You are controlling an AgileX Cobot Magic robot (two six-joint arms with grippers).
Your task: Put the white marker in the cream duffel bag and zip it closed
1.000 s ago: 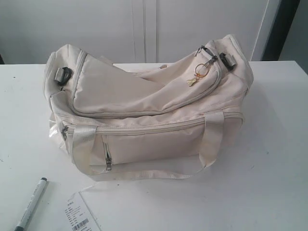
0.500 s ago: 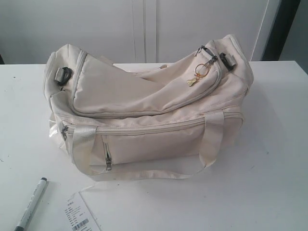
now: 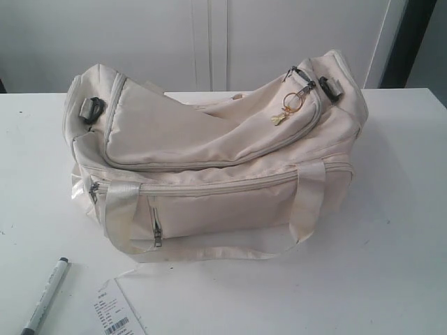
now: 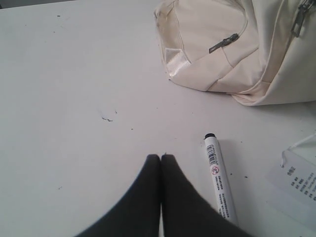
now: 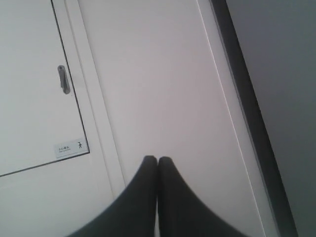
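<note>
Sitting mid-worktop (image 3: 405,265), the cream duffel bag (image 3: 209,160) has bare surface on both sides and in front, so there's plenty of room around it. The white marker (image 3: 45,296) lies flat out front of the bag's left end, well apart from it, down by the near edge. A paper tag (image 3: 115,314) is just beside it. Count: one bag, one marker, one tag. Left fingers (image 4: 148,177) are pressed together, empty, near the marker; right fingers (image 5: 145,177) are also closed on nothing.
</note>
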